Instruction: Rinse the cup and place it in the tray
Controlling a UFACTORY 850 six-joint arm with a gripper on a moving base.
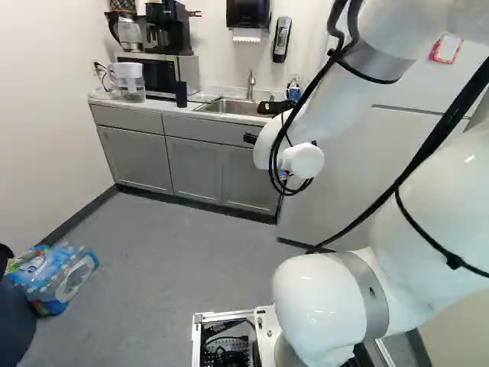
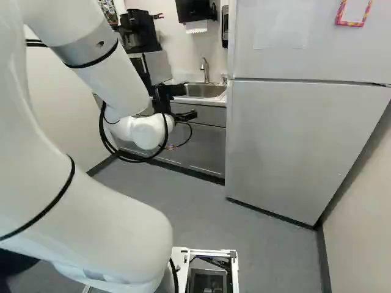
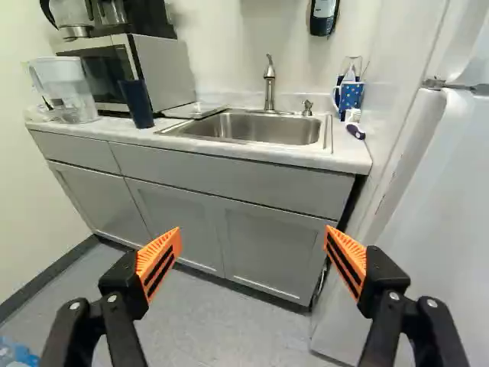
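The end effector (image 2: pixel 187 102) is wide open, with nothing between its orange pads (image 3: pixel 158 260). It points at the cupboards (image 3: pixel 229 229) under the sink (image 3: pixel 263 130). A tall dark blue cup (image 3: pixel 136 103) stands on the counter (image 3: pixel 348 158), close to the microwave (image 3: pixel 103 74). A flat tray (image 3: pixel 195 111) lies between it and the sink. A dotted blue mug (image 3: pixel 351 96) stands past the sink's other end.

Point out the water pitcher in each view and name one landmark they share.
Left base view: the pitcher is on the counter at upper left, by the microwave.
Right base view: not visible.
Wrist view: by the microwave, at the end away from the sink.
Shared landmark: the faucet.
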